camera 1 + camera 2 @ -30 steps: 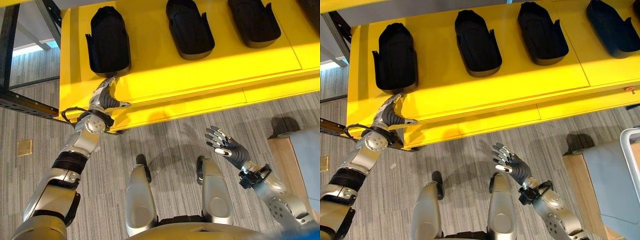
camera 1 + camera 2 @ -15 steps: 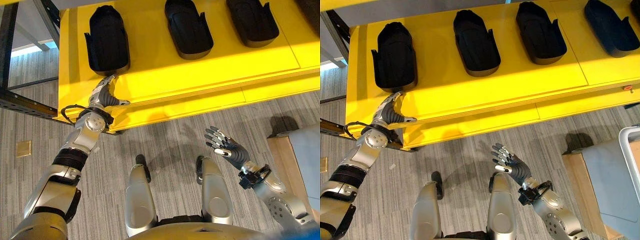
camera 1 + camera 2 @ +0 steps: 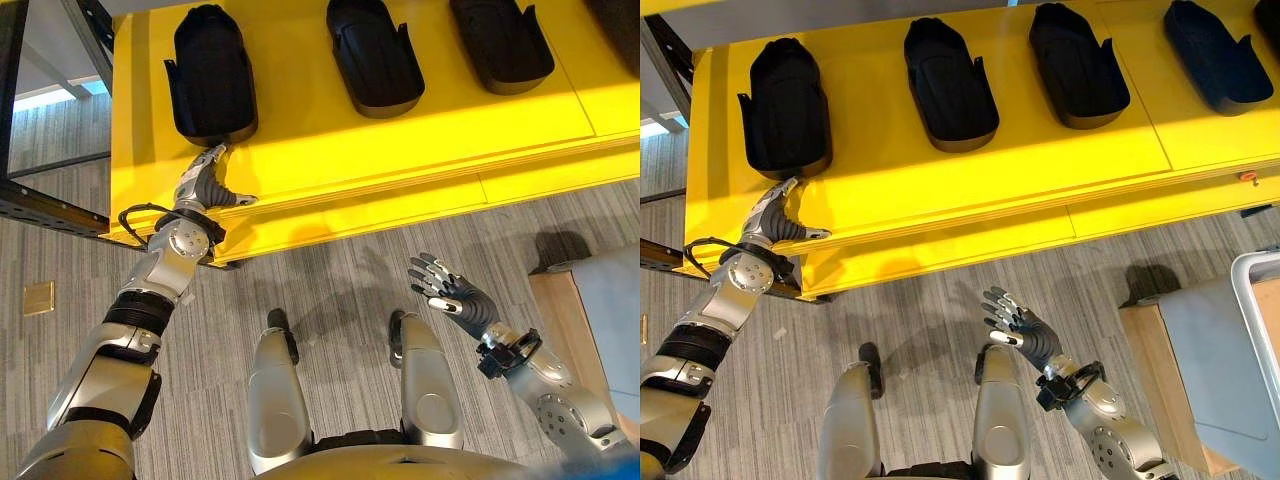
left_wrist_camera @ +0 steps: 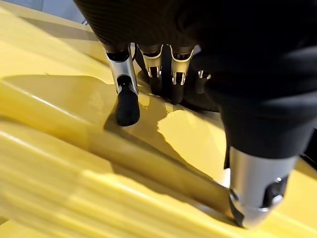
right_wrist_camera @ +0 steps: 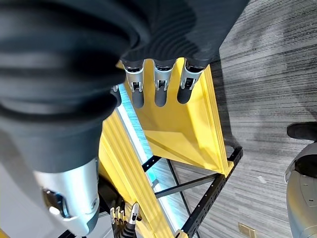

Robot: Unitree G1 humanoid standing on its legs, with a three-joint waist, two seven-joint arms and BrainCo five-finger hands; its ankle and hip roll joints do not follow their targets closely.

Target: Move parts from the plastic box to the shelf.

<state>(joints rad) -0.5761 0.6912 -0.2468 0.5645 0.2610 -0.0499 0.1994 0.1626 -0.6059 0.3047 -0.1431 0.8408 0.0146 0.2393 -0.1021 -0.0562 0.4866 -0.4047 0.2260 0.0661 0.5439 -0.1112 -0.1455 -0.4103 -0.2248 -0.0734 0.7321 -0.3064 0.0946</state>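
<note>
Several black moulded parts lie in a row on the yellow shelf. The leftmost part sits near the shelf's left end. My left hand rests at the shelf's front edge just below it, open, its fingers straight and pointing at the part, holding nothing. My right hand hovers over the floor in front of the shelf, open and empty, its fingers straight. A grey box with a pale rim shows at the far right edge.
More parts lie along the shelf. A black metal frame runs beside the shelf's left end. The box stands on a wooden stand. Grey carpet floor lies between shelf and stand.
The whole picture has shifted slightly. My left hand has pushed the leftmost part slightly back; my right hand and the other parts keep their places relative to the shelf.
</note>
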